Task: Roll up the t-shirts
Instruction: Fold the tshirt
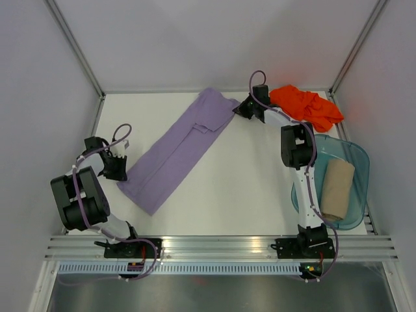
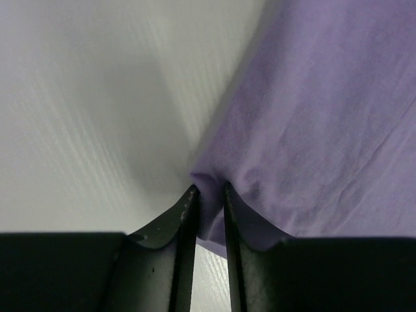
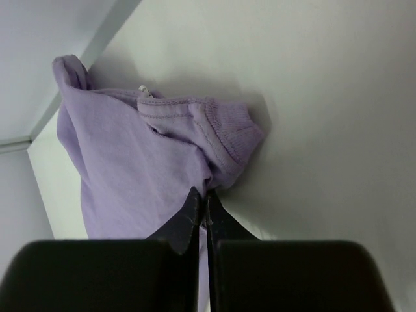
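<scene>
Bare table (image 1: 247,175) between lavender shirt (image 1: 175,153) and teal tub (image 1: 361,159), orange shirt (image 1: 305,107) filling far right corner

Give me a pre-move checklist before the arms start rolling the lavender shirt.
1. Grip, left jaws: shut on the near-end edge of the lavender t-shirt. Ok.
2. Grip, right jaws: shut on cloth just below the collar. Ok.
3. Shirt shape: folded into a long strip, lying flat and diagonal on the table. Ok.
4. Orange t-shirt: crumpled in the far right corner, apart from the strip. Ok.
5. Beige t-shirt: already rolled, inside the teal tub, out of the way. Ok.
6. Whether each pinch holds every layer of the fold: cannot tell.
</scene>
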`<act>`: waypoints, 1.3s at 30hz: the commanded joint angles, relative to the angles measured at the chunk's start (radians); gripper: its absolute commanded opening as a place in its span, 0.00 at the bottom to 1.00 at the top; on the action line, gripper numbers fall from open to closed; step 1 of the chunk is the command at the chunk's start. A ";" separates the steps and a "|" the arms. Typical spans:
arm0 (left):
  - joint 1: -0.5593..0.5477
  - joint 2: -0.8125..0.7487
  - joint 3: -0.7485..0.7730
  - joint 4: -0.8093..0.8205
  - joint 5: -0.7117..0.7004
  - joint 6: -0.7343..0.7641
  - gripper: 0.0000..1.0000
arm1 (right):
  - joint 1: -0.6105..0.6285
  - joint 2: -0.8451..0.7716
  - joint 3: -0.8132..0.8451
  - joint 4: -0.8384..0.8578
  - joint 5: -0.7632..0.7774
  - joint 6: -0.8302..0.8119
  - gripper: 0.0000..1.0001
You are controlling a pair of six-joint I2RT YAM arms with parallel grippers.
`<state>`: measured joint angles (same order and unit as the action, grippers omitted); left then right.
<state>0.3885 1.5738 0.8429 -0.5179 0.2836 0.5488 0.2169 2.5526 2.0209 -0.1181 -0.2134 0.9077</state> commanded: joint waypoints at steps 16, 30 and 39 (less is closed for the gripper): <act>-0.247 -0.330 -0.240 -0.283 0.101 0.168 0.27 | -0.044 -0.285 -0.140 -0.128 0.131 -0.236 0.55; -0.211 -0.478 -0.097 -0.341 0.025 0.036 0.49 | 0.820 -0.962 -1.005 0.075 0.094 -0.977 0.54; -0.206 -0.525 -0.100 -0.340 -0.009 -0.010 0.52 | 1.098 -0.750 -0.927 0.083 0.131 -1.067 0.52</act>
<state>0.1757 1.0718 0.7181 -0.8440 0.2955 0.5861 1.3113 1.7649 1.0428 -0.0612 -0.1139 -0.0914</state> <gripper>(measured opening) 0.518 0.525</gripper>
